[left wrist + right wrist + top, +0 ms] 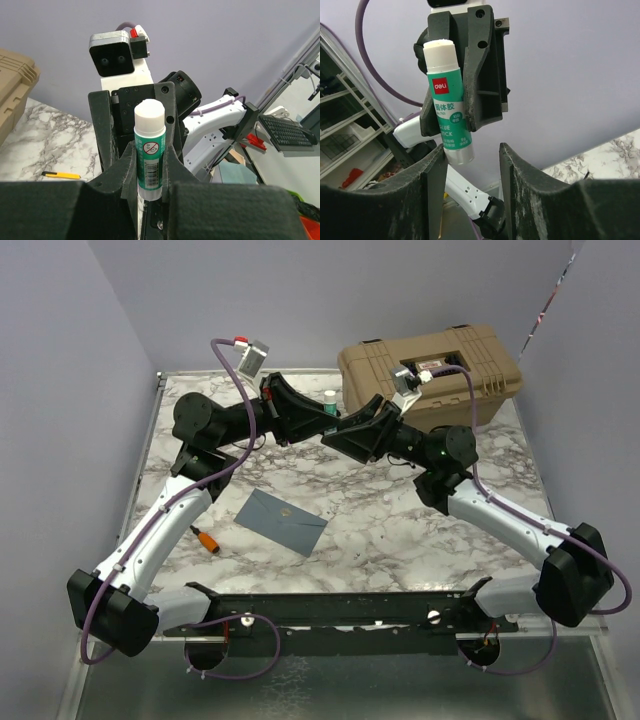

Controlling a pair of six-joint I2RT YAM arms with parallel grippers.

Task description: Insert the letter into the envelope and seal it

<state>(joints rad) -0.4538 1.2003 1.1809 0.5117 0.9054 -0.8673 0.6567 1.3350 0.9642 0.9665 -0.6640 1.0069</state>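
The marble table [400, 530] takes up most of the room, and there is one tan hard case [430, 370] at its far right corner. Two arms reach in from the near edge and meet in the air over the far middle of the table.

One envelope [282, 520] lies flat on the marble below, toward the left and well apart from both grippers. I see no letter anywhere on the table, and I cannot tell whether it sits inside the envelope.

The left gripper [150, 160] is clenched on the one glue stick [447, 107], held upright with its white cap on top. The right gripper [471, 150] faces it with its jaws apart and nothing between them, the stick's lower end just beyond its fingers. One small orange-handled tool [206, 539] lies beside the left forearm.

This looks like the sealing stage, with the glue being readied. I'd say the next move is for the right fingers to close squarely on the stick's lower end while the left grip holds firm. Then the stick has to be carried down to the envelope's flap.
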